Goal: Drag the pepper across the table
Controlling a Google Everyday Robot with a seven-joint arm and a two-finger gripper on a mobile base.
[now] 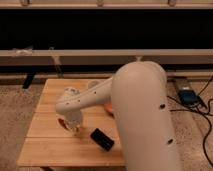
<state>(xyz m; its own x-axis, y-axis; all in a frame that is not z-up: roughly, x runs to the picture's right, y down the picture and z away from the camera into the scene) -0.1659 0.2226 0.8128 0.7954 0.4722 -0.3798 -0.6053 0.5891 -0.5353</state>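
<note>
Camera view, nearest first: what do we meet at the front edge?

We see the table [50, 150] with bare planks along its near edge, widest toward 7 o'clock of the gripper. Toward 4 and 5 o'clock the big white arm [145, 115] covers the near right corner.

And around the tool?

The gripper [75, 128] is low over the left middle of the top. We cannot tell whether it is released or clenched. The pepper [61, 122] shows as a dark red bit just beside it at 9 o'clock, partly hidden by the wrist. Whether the two touch, we cannot tell.

What stands in the way?

A black slab [102, 139] lies flat near the gripper at 4 o'clock. An orange bowl [108, 106] peeks from behind the arm at 2 o'clock. Toward 9 and 11 o'clock we find bare wood out to the left edge and the far left corner.

And beyond the table?

We see speckled floor [15, 115] on both sides and a dark corded box [187, 95] at 3 o'clock. Farthest is a pale ledge [75, 56] along the dark wall.
</note>
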